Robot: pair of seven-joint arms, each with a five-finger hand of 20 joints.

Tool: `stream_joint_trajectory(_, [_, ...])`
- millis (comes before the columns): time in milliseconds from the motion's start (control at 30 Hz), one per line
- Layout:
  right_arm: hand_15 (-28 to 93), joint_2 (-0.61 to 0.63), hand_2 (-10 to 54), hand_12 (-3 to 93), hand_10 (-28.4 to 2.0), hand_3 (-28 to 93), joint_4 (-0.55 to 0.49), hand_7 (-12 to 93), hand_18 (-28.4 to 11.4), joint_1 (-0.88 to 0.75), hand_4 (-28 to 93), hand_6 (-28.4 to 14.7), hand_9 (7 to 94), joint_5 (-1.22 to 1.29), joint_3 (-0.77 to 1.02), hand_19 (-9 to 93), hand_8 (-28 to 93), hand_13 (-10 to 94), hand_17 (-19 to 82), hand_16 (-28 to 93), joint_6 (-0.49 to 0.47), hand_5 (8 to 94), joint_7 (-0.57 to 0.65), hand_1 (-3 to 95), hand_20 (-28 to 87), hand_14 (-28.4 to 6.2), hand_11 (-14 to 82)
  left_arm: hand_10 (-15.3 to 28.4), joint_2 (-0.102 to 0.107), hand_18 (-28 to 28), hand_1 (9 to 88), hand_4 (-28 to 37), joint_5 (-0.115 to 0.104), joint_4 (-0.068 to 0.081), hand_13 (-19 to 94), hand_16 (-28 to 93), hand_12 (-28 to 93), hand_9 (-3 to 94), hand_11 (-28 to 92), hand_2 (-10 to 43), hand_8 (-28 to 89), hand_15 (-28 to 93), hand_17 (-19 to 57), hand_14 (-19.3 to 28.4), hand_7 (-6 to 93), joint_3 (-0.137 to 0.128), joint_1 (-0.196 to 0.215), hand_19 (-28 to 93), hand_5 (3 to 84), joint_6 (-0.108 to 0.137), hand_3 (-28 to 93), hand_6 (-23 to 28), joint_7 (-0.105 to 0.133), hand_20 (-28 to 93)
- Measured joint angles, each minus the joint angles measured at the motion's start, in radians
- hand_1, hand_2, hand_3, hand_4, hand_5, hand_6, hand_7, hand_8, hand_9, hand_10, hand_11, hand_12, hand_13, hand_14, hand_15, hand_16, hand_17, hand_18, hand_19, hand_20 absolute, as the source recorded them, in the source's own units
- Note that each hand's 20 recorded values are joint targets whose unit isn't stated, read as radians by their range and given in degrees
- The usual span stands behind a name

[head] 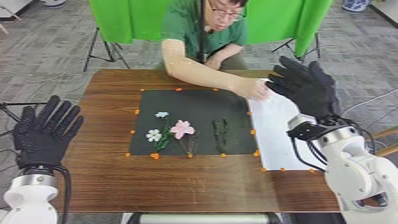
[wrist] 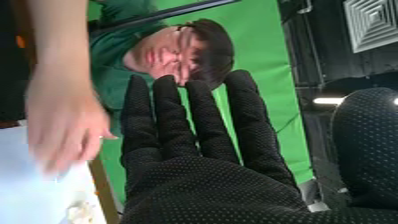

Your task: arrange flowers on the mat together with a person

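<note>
Head view: left robot hand (head: 43, 142) and right robot hand (head: 311, 95) open, empty; lowering the right could bump the nearby person's hand (head: 252, 89).

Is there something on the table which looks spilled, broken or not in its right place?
Nothing stands out. The pink flower and the dark green stems lie on the dark mat; I see no spill or break.

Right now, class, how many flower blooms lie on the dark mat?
3: a pale blue bloom farthest from the robot, a white bloom leftmost, and a pink bloom rightmost.
</note>
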Motion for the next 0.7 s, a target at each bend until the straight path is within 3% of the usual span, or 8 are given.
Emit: stream_joint_trajectory(700, [9,-0.005,13.2,15.9,-16.3,69,-0.003,10,-16.7,0.002,-24,-3.8,35.8,-0.028,-0.024,30,-7,29,13,26,-0.021,40.4,0.021,15.8,15,-15.8,3.1,14.3,-0.001,14.3,25.8,-28.3,0.001,-0.003,29,-5,9,37.6,17,13.0,-9,27,-5.3,14.2,11.1,0.002,-0.002,31,41.6,-0.003,68,7.1,-0.004,14])
